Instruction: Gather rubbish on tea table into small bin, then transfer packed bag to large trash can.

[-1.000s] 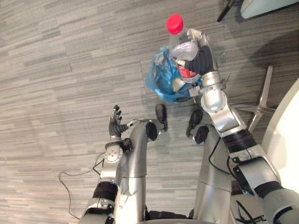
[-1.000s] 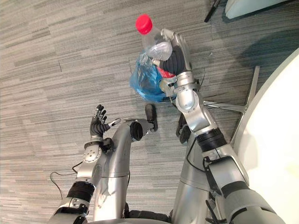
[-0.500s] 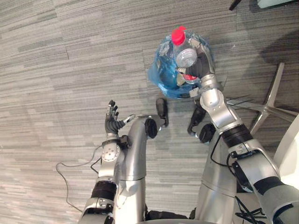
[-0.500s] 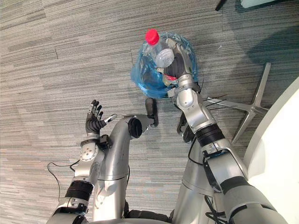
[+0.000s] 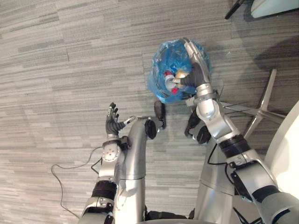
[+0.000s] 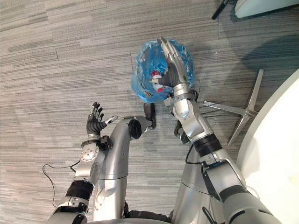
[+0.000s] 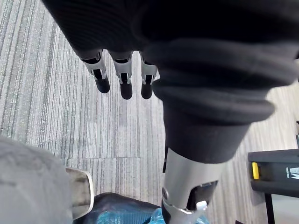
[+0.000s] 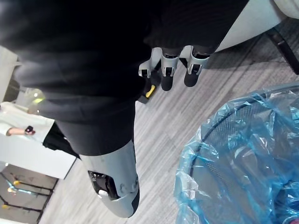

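Grey striped carpet floor (image 5: 56, 56), small blue-bagged bin (image 5: 156, 86) ahead of you, clear red-capped bottle (image 5: 169, 81) lying inside it, right hand (image 5: 197, 65) over its rim, fingers straight and empty, left hand (image 5: 112, 125) spread over open carpet, white table edge (image 5: 287, 154) and silver chair legs (image 5: 265, 88) at your right.

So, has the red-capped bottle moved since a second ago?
Yes. The bottle has dropped down into the blue-lined bin, out of the right robot hand, now open above it.

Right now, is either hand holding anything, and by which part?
Nothing is held. The right hand hovers open over the small bin, where the bottle lies; the left hand is open too.
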